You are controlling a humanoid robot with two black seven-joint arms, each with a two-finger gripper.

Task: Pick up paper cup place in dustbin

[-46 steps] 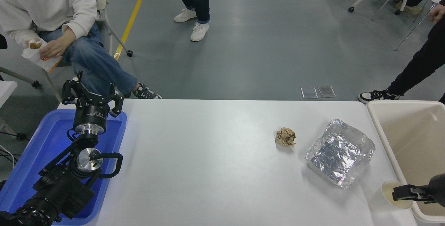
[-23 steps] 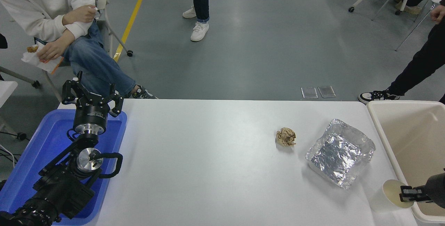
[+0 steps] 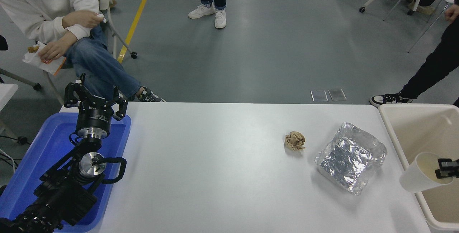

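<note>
Off-white paper cup [image 3: 416,174], tapered, tilted, pinched at its rim by right gripper [image 3: 444,172], hangs over the beige bin's [image 3: 394,138] thick rounded near rim. Crinkled foil tray [image 3: 350,157] close left. Left gripper [image 3: 95,100] spread wide above blue tray [image 3: 32,161].

The right gripper [image 3: 445,168] is cut off by the right edge, only a black fingertip showing at the paper cup's [image 3: 420,172] rim; its arm is out of view; the dustbin [image 3: 405,143] runs past the right edge; the left arm [image 3: 61,190] runs off the lower left corner and hides much of the blue tray [image 3: 39,147]; the seated person [image 3: 53,14] is cropped at the top.
</note>
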